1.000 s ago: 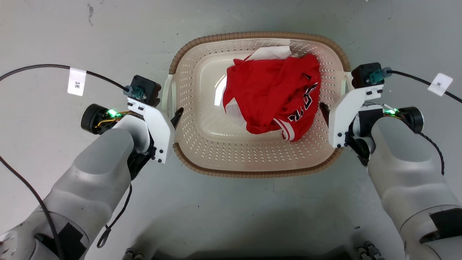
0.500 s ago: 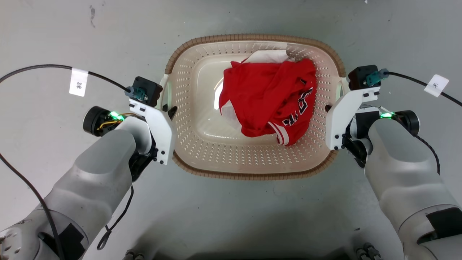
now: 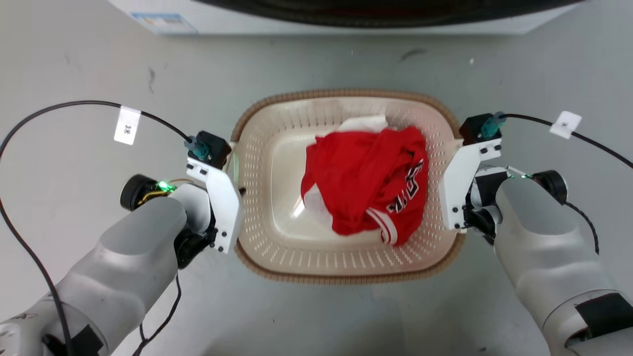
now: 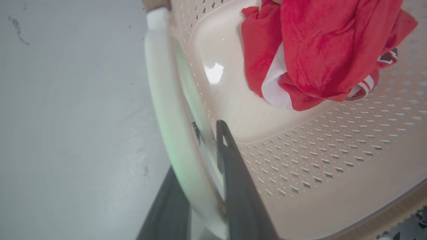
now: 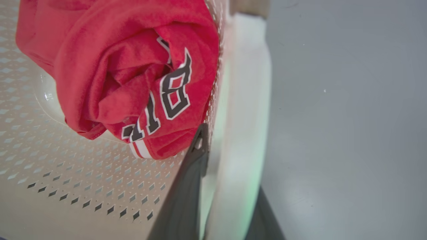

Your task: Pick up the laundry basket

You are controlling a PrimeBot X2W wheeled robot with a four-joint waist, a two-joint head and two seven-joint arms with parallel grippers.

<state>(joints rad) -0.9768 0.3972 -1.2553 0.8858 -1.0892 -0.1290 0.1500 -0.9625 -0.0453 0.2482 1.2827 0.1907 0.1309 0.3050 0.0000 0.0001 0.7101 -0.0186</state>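
Laundry basket (image 3: 346, 280) holding a red shirt (image 3: 363, 180); the left tool (image 4: 208, 140) is clamped on its left handle (image 4: 163, 100), the right tool (image 5: 228, 153) on its right handle (image 5: 247, 100).

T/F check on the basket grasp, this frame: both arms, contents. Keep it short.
1. The left gripper has its fingers on either side of the left handle of the laundry basket. True.
2. The right gripper hangs clear of the basket, over bare floor. False: its fingers bracket the right handle, one inside against the perforated wall, one outside.
3. The basket is empty. False: a red garment lies in it, toward the robot's right.
4. The garment carries black lettering outlined in white. True.
5. The garment hangs out over the brown rim. False: it lies wholly inside the basket.
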